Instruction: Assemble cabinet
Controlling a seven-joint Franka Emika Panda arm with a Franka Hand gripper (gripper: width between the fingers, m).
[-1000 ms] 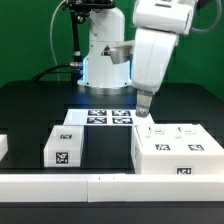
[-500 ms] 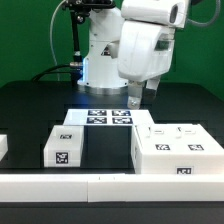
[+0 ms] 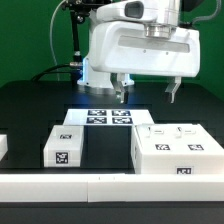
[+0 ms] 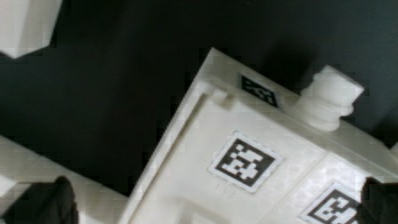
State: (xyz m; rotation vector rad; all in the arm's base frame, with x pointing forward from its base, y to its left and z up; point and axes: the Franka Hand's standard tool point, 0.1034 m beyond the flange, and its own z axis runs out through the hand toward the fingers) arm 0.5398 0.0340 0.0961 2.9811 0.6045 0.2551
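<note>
The gripper (image 3: pixel 148 94) hangs over the cabinet (image 3: pixel 178 152), fingers spread wide. If it drops crooked (that peg (image 4: pixel 329 92) sticks up), it could bump it.

smooth white plastic cabinet (image 3: pixel 178 150), matt black table (image 3: pixel 30 110)

Backdrop: a plain green backdrop (image 3: pixel 30 40) fills the whole space behind the table, on both sides of the exterior view; whether it is cloth or board cannot be told.
Table: a flat, matte black table (image 3: pixel 30 110) reaching back to the green; the wrist view shows the same dark surface.
Front edge: long white border rails (image 3: pixel 50 183) run along the near side, with 1 seam showing.
Marker board: the thin white marker board (image 3: pixel 100 117) lies flat near the table's middle, carrying several tags.
Light: bright and even; a pale bluish glare lies on the black just beyond the marker board.
</note>
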